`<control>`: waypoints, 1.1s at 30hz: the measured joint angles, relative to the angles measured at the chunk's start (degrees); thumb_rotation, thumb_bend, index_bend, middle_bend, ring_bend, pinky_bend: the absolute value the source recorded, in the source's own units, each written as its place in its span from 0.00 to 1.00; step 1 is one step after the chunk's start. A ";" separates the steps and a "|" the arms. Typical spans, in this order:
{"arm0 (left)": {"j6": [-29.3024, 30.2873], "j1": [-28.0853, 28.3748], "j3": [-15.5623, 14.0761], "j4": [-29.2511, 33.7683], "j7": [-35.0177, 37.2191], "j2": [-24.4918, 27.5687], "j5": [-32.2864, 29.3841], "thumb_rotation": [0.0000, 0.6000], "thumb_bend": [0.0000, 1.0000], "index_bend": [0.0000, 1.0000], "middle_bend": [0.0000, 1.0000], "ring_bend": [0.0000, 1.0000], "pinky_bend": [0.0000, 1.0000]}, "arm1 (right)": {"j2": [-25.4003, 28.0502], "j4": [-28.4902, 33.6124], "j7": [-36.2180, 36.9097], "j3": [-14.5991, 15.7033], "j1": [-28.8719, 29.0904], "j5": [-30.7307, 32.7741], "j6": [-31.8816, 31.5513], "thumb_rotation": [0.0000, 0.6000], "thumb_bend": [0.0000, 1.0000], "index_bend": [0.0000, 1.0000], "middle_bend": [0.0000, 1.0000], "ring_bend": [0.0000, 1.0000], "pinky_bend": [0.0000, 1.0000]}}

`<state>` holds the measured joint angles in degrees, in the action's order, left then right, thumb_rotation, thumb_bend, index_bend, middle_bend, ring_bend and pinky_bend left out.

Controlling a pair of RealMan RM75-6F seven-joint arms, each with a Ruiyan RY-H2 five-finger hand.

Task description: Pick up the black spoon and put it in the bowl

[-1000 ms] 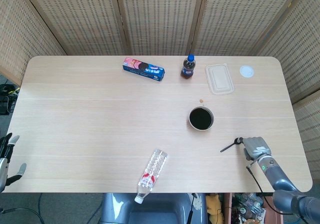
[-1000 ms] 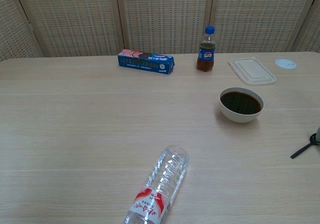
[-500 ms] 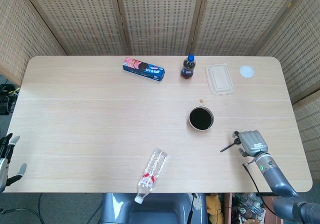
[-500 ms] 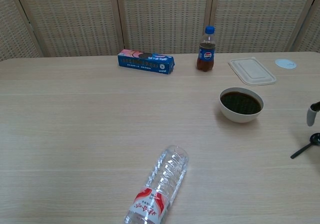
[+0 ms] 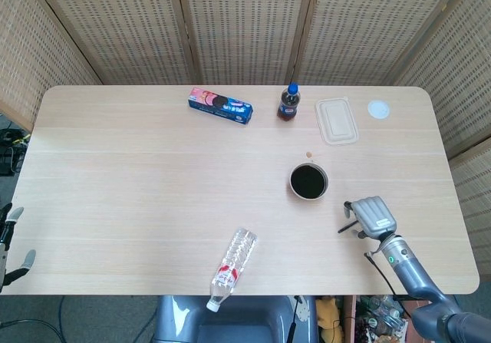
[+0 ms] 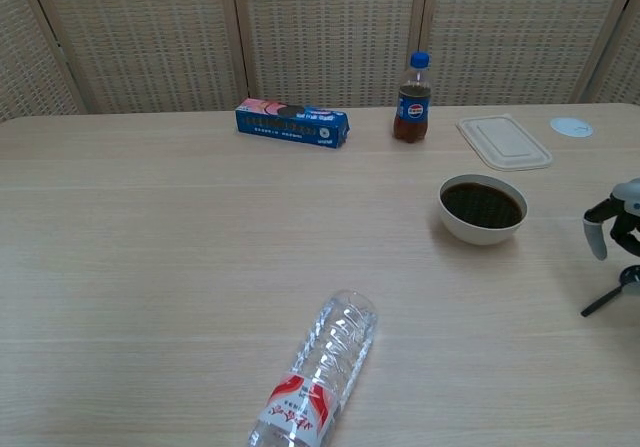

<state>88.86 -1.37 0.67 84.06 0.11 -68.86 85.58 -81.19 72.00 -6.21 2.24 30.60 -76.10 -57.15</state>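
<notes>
A clear plastic bottle (image 5: 232,264) lies on its side near the table's (image 5: 138,189) front edge, well apart from everything else. Along the far edge sit a blue biscuit box (image 5: 221,105), an upright cola bottle (image 5: 288,102), a beige lidded container (image 5: 337,120) and a small white disc (image 5: 378,110). None of these stands between the right hand (image 5: 370,215) and the bowl (image 5: 308,181); the stretch of table between them is bare wood.

The black spoon (image 5: 350,224) lies flat on the table, to the right of the bowl and nearer the front edge, its handle end pointing away from the hand. The right hand hovers over the spoon's bowl end with its fingers curved downward and apart, holding nothing.

The head view shows the whole right hand, its forearm and the left hand (image 5: 8,243) low at the table's left edge; that hand's fingers are spread. The chest view shows only the right hand's fingers and part of its body at the frame's edge, above the spoon's bowl end, and the dark liquid in the bowl.

Compared with a second ago, the right hand has moved toward the bowl and its fingers have opened; the spoon has not shifted
</notes>
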 measured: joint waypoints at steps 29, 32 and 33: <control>0.60 -0.60 -0.24 0.39 -0.23 0.81 0.34 1.00 0.36 0.00 0.00 0.00 0.00 | -6.46 -11.65 0.64 2.08 1.05 -10.40 1.54 1.00 0.43 0.58 0.91 0.96 1.00; 0.47 -0.61 -0.33 0.58 -0.38 0.87 0.36 1.00 0.36 0.00 0.00 0.00 0.00 | -6.52 -11.97 0.06 2.18 1.08 -10.62 1.97 1.00 0.44 0.58 0.91 0.96 1.00; 0.44 -0.61 -0.34 0.64 -0.44 0.88 0.36 1.00 0.36 0.00 0.00 0.00 0.00 | -6.49 -12.00 -0.17 2.21 1.14 -10.72 2.20 1.00 0.44 0.58 0.91 0.96 1.00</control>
<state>89.30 -1.98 0.33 84.70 -0.33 -67.98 85.95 -87.68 60.01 -6.37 4.45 31.73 -86.82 -54.95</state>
